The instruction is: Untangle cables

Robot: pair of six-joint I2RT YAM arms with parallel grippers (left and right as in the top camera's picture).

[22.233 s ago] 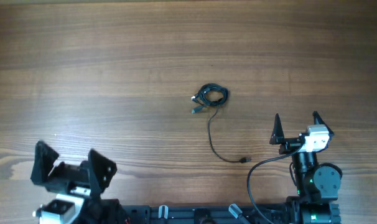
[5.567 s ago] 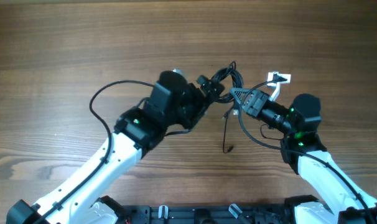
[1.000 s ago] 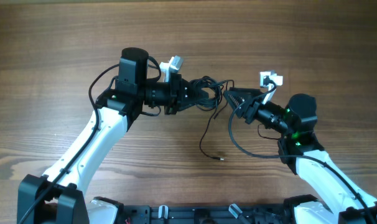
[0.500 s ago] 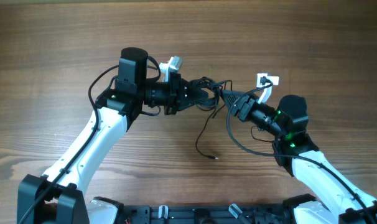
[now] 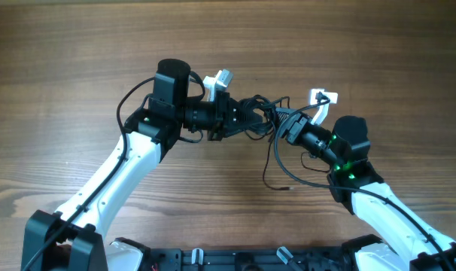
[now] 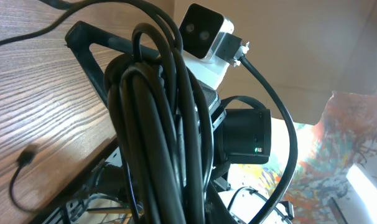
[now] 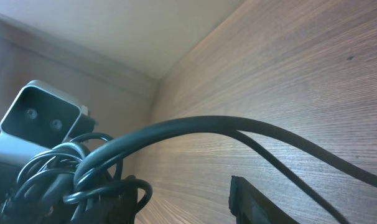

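Note:
The cables (image 5: 256, 111) are a tangled bundle of thin black wire held above the wooden table between my two arms. One loose tail (image 5: 269, 167) hangs down and ends in a small plug (image 5: 290, 187). My left gripper (image 5: 245, 119) is shut on the bundle's left side. In the left wrist view the coil (image 6: 157, 124) fills the middle and hides the jaws. My right gripper (image 5: 278, 120) stands open at the bundle's right side. In the right wrist view one loop (image 7: 114, 186) curls round the left finger (image 7: 127, 202), and bare wood shows between the fingers.
The wooden table (image 5: 77, 53) runs out on all sides. The thicker black arm cable (image 5: 284, 169) loops below my right wrist. The right wrist's white camera (image 6: 204, 31) faces the left wrist view, and the left wrist's camera (image 7: 36, 118) shows in the right wrist view.
My left gripper has carried the bundle a little to the right. My right gripper has moved in against the bundle and closed partway. The loose tail has swung right.

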